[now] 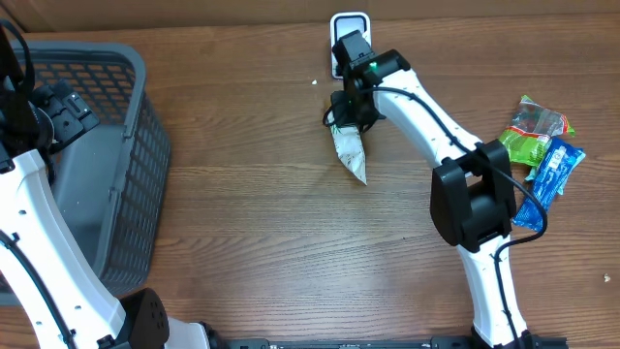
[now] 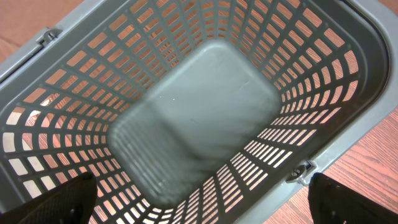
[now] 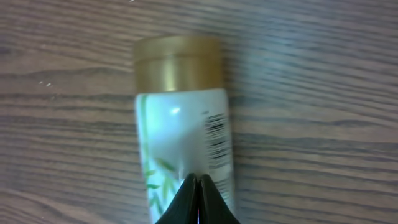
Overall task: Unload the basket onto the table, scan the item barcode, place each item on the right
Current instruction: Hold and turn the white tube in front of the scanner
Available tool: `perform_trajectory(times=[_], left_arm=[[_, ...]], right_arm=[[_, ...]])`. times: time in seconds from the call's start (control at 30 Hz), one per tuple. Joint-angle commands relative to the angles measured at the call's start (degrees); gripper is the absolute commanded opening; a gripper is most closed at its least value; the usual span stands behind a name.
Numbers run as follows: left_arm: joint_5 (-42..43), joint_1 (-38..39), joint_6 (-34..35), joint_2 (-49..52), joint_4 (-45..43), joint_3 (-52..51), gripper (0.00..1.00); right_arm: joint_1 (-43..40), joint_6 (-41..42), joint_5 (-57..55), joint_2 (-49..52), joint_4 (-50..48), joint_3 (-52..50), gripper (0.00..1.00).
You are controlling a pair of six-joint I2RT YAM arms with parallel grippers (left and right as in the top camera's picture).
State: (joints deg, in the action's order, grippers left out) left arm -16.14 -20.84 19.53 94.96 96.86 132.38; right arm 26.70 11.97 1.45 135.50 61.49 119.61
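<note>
The item is a white tube [image 3: 183, 137] with a gold cap, green leaf print and a barcode [image 3: 216, 140] on its side. My right gripper [image 3: 198, 186] is shut and empty above the tube, the cap pointing away over the wooden table. From overhead the tube [image 1: 351, 153] lies slantwise below the right gripper [image 1: 347, 118], just in front of a white-framed scanner [image 1: 349, 19] at the table's back edge. My left gripper [image 2: 202, 202] is open and holds nothing; it hovers above the inside of the grey basket [image 2: 298, 81].
The grey slatted basket [image 1: 136, 174] fills the left side of the table, with the left arm [image 1: 39, 223] over it. A green packet [image 1: 536, 131] and a blue packet [image 1: 554, 170] lie at the right edge, beside the right arm's elbow.
</note>
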Motion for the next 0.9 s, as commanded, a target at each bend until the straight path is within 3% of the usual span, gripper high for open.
perform_trajectory(times=[0.0,0.27,0.87], left_arm=[[-0.8,-0.1,-0.2,0.2,-0.1,0.0,1.0],[-0.8,-0.2,-0.2,0.2,-0.1,0.0,1.0],[-0.8,-0.1,-0.2,0.2,-0.1,0.0,1.0]], right_arm=[[2.2,-1.1,1.2,0.4,0.3,0.0,0.04],[4.0,-1.6,0.9,0.3,0.3,0.6,0.04],[-3.1,3.1,-1.8,0.4,0.7,0.2,0.04]])
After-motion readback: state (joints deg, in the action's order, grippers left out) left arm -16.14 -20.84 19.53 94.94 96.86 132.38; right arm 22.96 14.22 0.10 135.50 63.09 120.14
